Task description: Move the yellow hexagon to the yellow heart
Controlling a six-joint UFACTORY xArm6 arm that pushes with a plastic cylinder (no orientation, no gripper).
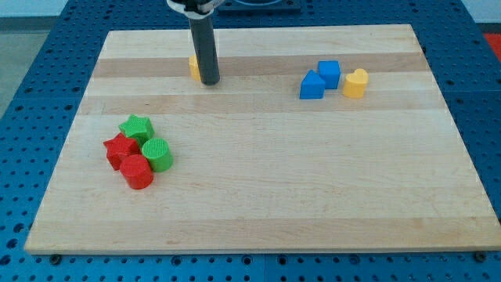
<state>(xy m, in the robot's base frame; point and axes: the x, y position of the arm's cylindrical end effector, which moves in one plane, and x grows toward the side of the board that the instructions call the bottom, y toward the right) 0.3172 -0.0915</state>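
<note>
The yellow hexagon (193,67) sits near the view's top, left of centre, mostly hidden behind the dark rod. My tip (210,81) rests on the board right against the hexagon's right side. The yellow heart (356,82) lies far to the view's right, beside two blue blocks.
A blue cube (329,74) and a blue triangular block (311,85) sit just left of the yellow heart. At the view's left are a green star (136,127), a green cylinder (157,154), a red star (120,149) and a red cylinder (137,171), clustered together. The wooden board (258,196) has blue table around it.
</note>
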